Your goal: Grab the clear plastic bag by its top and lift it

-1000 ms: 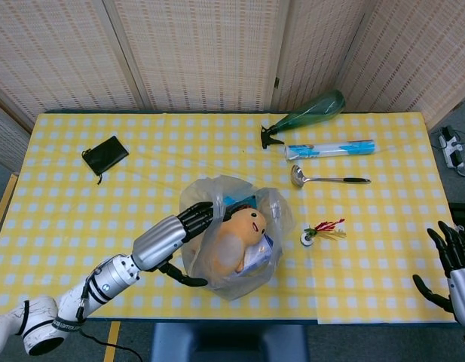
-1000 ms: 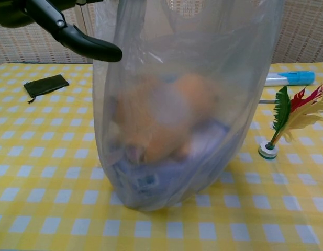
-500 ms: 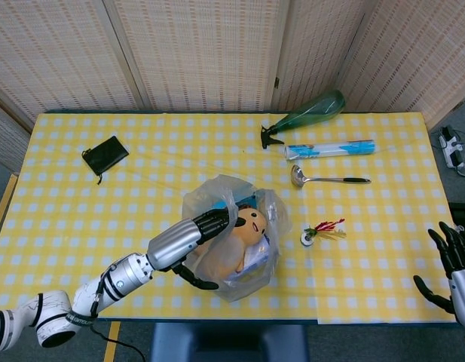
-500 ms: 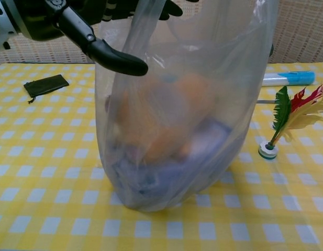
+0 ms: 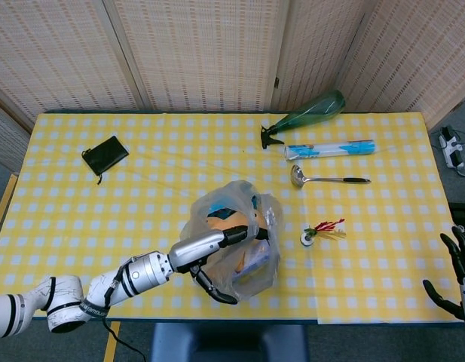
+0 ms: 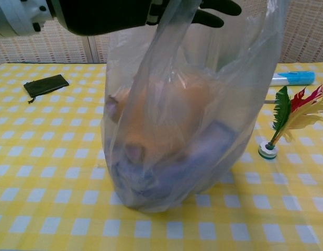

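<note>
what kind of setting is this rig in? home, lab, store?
Probably a lab or test cell, not a home. Woven screen panels wall in one table under a yellow checked cloth, with unrelated props laid out: a green bottle, a ladle, a feather shuttlecock.

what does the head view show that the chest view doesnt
Only the head view shows the green spray bottle, the ladle and the right hand at the table's edge, holding nothing. Only the chest view shows the bag's bottom resting on the tablecloth. Both show the clear plastic bag, the left hand at its top, the black pouch and the feathered shuttlecock.
</note>
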Motion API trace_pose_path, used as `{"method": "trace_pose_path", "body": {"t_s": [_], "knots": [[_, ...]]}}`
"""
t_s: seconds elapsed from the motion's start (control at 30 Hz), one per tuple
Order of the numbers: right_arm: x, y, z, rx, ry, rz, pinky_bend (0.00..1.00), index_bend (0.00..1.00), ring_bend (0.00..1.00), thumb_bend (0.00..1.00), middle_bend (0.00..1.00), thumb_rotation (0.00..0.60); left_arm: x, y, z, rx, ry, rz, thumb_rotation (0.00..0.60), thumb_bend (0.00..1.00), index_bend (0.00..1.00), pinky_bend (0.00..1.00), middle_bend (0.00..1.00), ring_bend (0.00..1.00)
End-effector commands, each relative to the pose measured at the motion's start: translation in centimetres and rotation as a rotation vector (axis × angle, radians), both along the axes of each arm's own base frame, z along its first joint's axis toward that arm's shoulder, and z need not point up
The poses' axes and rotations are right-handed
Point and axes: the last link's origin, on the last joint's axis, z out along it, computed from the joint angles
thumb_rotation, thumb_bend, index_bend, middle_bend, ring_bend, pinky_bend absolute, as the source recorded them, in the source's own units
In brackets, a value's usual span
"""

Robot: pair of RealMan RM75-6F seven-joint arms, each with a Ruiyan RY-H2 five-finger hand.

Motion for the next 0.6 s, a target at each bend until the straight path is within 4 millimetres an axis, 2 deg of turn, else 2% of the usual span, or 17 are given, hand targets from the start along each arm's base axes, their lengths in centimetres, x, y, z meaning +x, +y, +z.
{"method": "trace_pose_path", "body": {"t_s": [0.03,0.23,0.47,0.6], "knots": [[-0.1,0.4,0.3,-0.017,-0.005,0.001,0.00,0.00,0.00,0.31,0.00,0.600,1.4,0.0,-0.7,-0.083,0.012,-0.036,0.420,0.10,0.05,0.11,0.14,0.15],[-0.1,0.7,0.8,-0.035,-0.013,0.014,0.00,0.00,0.00,0.31,0.00,0.600,1.1,1.2,-2.0,-0.095,0.040,-0.025,0.403,0.10,0.05,0.11,0.15,0.15],[-0.1,0.2,0.7,-0.031,-0.015,0.015,0.00,0.00,0.00,0.31,0.00,0.600,0.5,2.3,-2.4,-0.091,0.060,0.005,0.381,0.10,0.05,0.12,0.17,0.17],[-0.2,-0.1,0.6,-0.024,-0.012,0.008,0.00,0.00,0.00,0.31,0.00,0.600,0.9,2.8,-2.4,-0.152,0.040,0.037,0.374,0.10,0.05,0.13,0.19,0.17]]}}
